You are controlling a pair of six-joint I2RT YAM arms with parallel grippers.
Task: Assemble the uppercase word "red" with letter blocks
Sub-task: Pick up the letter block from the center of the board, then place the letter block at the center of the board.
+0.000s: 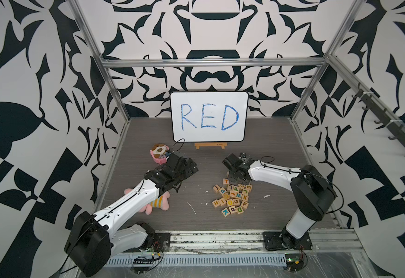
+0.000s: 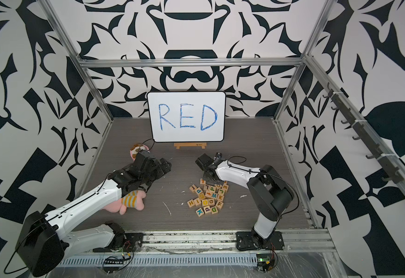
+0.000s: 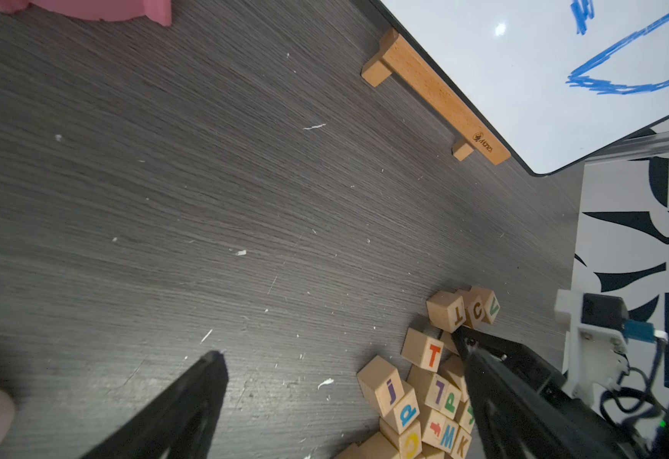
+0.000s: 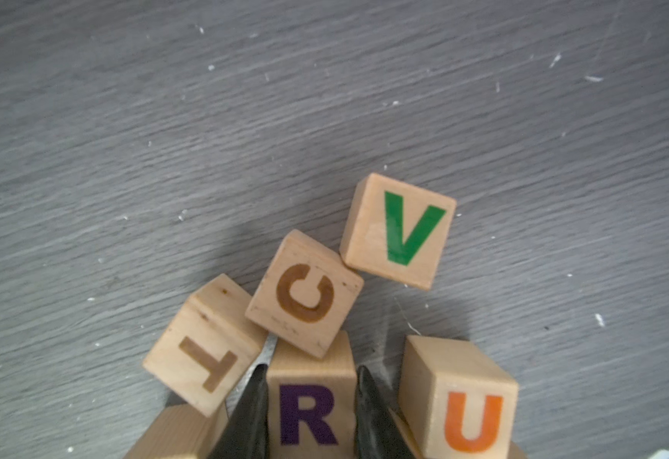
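Note:
The letter blocks [image 1: 232,197] lie in a loose pile on the grey table, right of centre, in both top views [image 2: 207,198]. My right gripper [image 4: 311,381] is at the pile's far edge, shut on a block with a purple R [image 4: 309,413], one finger on each side. A brown C block [image 4: 305,294] leans on the R block's far end. T [image 4: 205,345], V [image 4: 400,230] and U [image 4: 468,413] blocks stand close by. A green D block [image 1: 239,209] sits at the pile's near edge. My left gripper [image 3: 337,341] hangs open and holds nothing, left of the pile. The word "red" in blocks is not in view.
A whiteboard [image 1: 208,116] with blue handwritten RED stands at the back on a small wooden stand [image 1: 210,145]. A pink plush toy [image 1: 158,203] lies under the left arm, and a pink toy [image 1: 159,154] sits beyond the left wrist. Metal frame posts border the table.

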